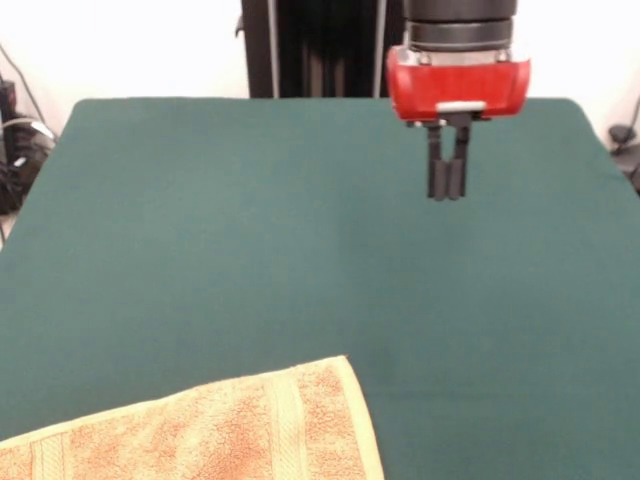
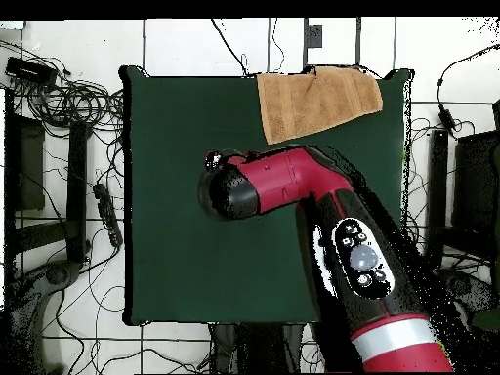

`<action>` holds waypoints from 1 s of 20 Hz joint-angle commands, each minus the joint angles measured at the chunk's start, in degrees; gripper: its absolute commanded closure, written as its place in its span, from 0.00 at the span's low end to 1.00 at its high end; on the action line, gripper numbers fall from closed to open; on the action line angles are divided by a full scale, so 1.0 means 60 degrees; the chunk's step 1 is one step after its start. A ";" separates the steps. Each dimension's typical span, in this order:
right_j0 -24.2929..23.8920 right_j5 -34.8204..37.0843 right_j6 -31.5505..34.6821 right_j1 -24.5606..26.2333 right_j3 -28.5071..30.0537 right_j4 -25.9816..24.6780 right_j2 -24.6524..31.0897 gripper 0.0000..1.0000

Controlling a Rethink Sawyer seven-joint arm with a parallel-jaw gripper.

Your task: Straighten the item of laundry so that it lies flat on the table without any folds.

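The table (image 1: pixel 250 230) is a broad rectangle under plain dark green cloth, filling most of both views; cables and stands (image 2: pixel 59 195) lie on the floor around it in the overhead view. The arm (image 2: pixel 332 225), red and black, reaches over the middle of the table from the edge by its base; its red wrist hangs well above the cloth. The towel (image 1: pixel 230 425), orange-tan terry with flat woven bands, lies at the table's edge farthest from the base, near one corner; it sits askew to the table's sides, and part of it runs out of the front view. The gripper (image 1: pixel 447 185) hangs in the air, well apart from the towel; its two dark fingers (image 1: pixel 436 172) are clenched together, holding nothing.
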 commanded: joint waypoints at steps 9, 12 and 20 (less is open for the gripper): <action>0.1148 0.3163 -0.4756 0.1064 -0.1570 -0.0778 0.1985 1.00; 0.1259 0.3547 -0.5217 0.0984 -0.1859 -0.0790 0.2103 1.00; 0.1490 0.4415 -0.6595 0.1263 -0.2910 -0.0784 0.2287 1.00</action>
